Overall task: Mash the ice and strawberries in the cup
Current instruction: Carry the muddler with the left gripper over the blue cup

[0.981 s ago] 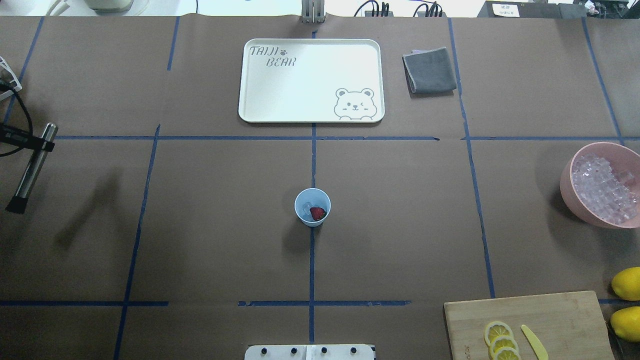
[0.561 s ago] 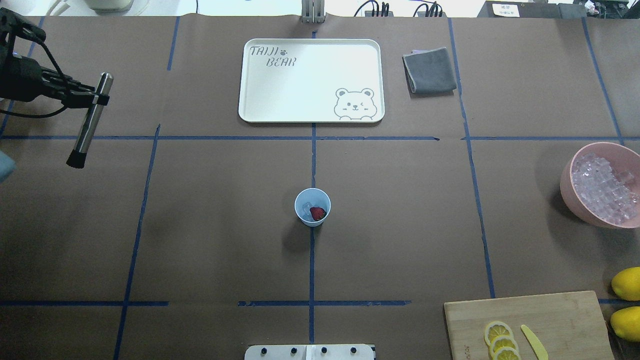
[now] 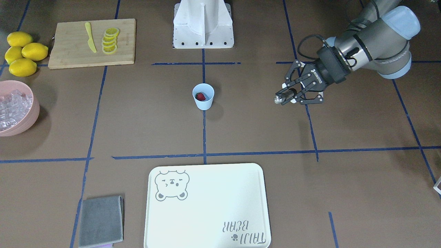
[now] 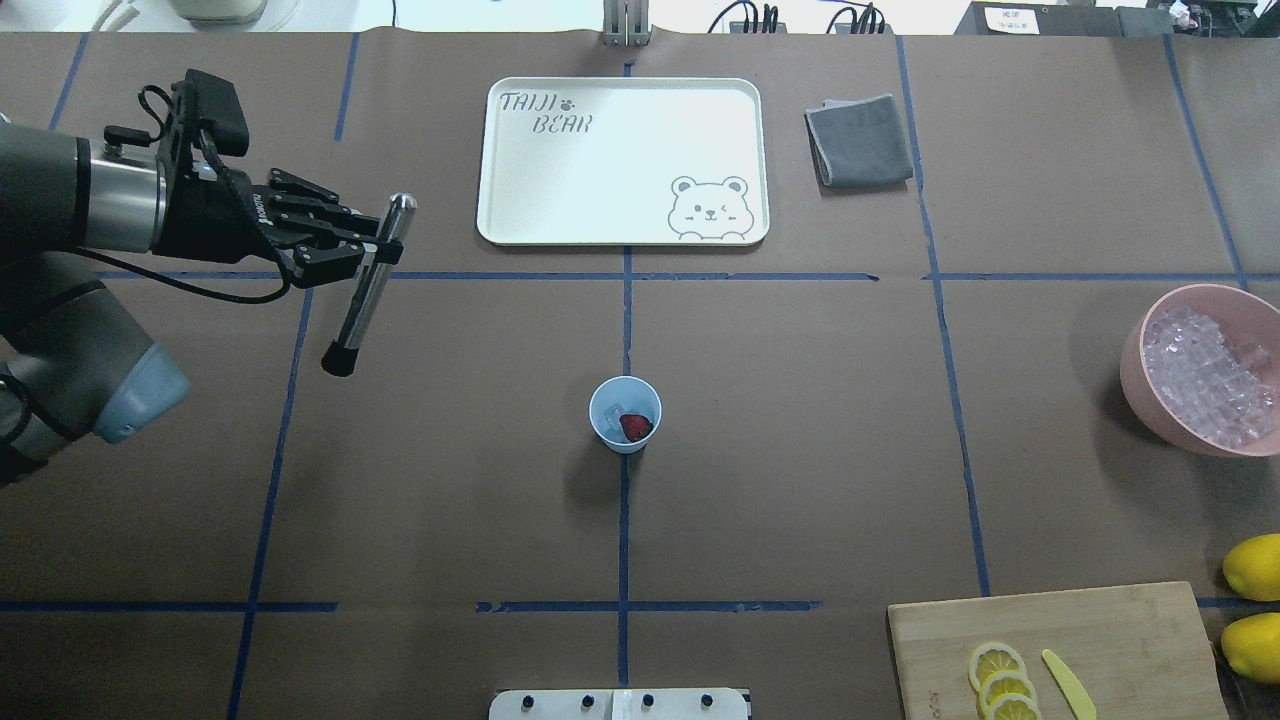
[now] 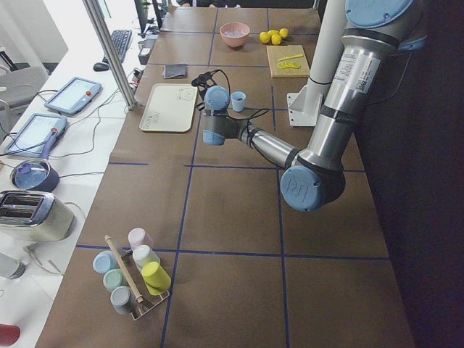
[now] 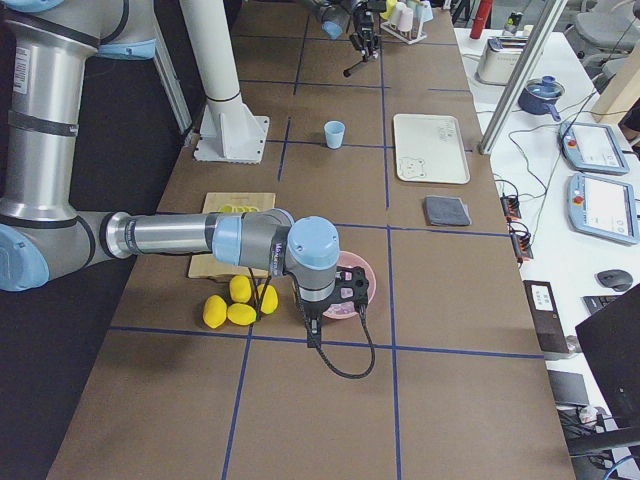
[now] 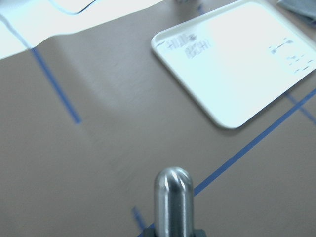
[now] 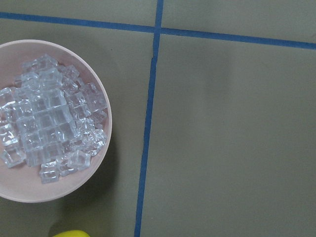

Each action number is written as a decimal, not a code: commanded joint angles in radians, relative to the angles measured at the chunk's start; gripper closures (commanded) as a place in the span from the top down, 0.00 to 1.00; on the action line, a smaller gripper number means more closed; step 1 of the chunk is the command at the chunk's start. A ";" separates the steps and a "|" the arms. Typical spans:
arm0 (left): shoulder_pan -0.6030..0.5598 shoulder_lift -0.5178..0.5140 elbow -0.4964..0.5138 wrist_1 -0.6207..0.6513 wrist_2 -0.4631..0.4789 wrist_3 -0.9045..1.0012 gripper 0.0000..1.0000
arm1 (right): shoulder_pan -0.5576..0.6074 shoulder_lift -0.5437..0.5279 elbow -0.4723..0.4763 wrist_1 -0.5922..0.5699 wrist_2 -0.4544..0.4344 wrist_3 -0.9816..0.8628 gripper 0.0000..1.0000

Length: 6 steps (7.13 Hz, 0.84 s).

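Observation:
The light blue cup (image 4: 625,414) stands upright at the table's middle with a red strawberry (image 4: 635,427) and a clear ice cube (image 4: 613,409) inside; the front view shows the same cup (image 3: 203,96). My left gripper (image 4: 375,250) is shut on a metal muddler (image 4: 365,290), held tilted above the table, well left of the cup. In the left wrist view the muddler's rounded top (image 7: 173,197) fills the bottom. My right gripper (image 6: 352,293) hovers over the pink bowl of ice (image 8: 49,118); I cannot tell whether it is open or shut.
A white bear tray (image 4: 620,160) and a grey cloth (image 4: 860,140) lie at the far side. The pink bowl (image 4: 1135,385) sits at the right edge. A cutting board (image 4: 1100,620) with lemon slices and a yellow knife, plus whole lemons (image 4: 1255,565), occupy the near right.
My left arm has swung in from the left edge toward the table's middle, carrying the muddler. The cup and its contents have not moved.

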 commanded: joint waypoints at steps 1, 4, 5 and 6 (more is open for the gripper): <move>0.135 -0.079 0.008 -0.136 0.171 0.004 0.02 | 0.001 0.000 0.000 0.000 0.000 0.001 1.00; 0.265 -0.154 0.002 -0.314 0.395 0.123 0.05 | 0.001 0.002 0.000 0.001 0.000 -0.001 1.00; 0.326 -0.171 0.010 -0.368 0.455 0.175 0.04 | -0.001 0.002 0.002 0.002 0.000 0.001 1.00; 0.353 -0.170 0.011 -0.393 0.490 0.256 0.04 | -0.001 0.004 0.002 0.002 0.000 0.001 1.00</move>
